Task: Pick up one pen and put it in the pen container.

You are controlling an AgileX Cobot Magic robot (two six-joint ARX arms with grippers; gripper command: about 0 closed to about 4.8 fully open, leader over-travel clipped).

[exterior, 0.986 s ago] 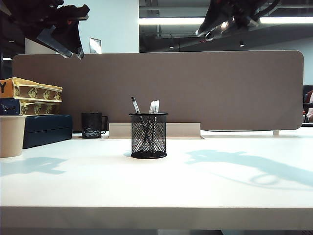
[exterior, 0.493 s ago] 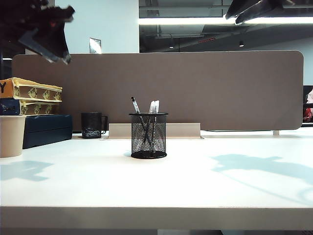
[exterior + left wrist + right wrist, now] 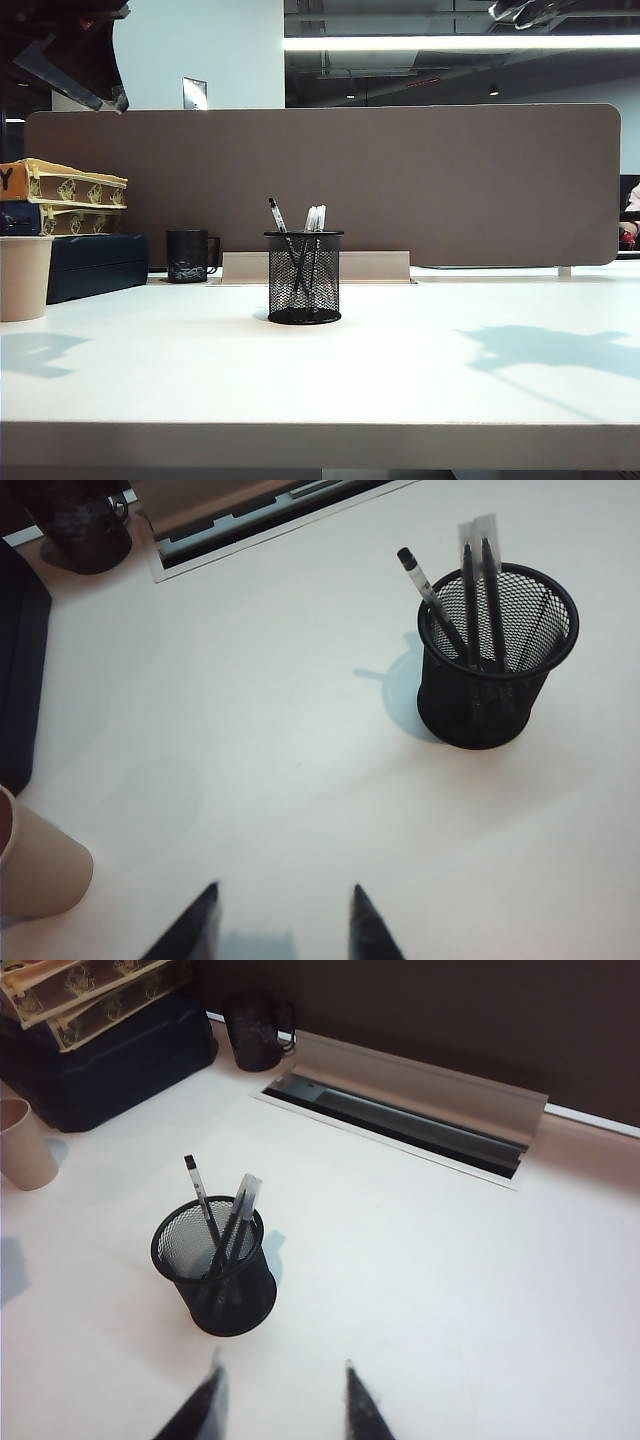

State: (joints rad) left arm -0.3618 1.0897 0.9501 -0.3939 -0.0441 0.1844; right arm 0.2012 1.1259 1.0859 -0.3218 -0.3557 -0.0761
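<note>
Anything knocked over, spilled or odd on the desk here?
Nothing stands out. The pen container stands upright with three pens leaning inside. The beige cup and dark mug are upright. The left gripper and right gripper hang open and empty above the desk.

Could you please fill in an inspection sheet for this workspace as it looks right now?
Surface: white table, bare apart from arm shadows.
Job's things: pen container upright mid-table, three pens standing inside it; no pen lying loose.
Clutter: beige cup at the left edge; dark mug at the back; dark box with stacked yellow boxes on top.
Grippers: left gripper raised high at upper left, open, empty; right gripper raised at upper right, open, empty.
Cables: nothing seen.
Surroundings: brown divider panel, cable slot along its foot, ceiling light behind.
</note>
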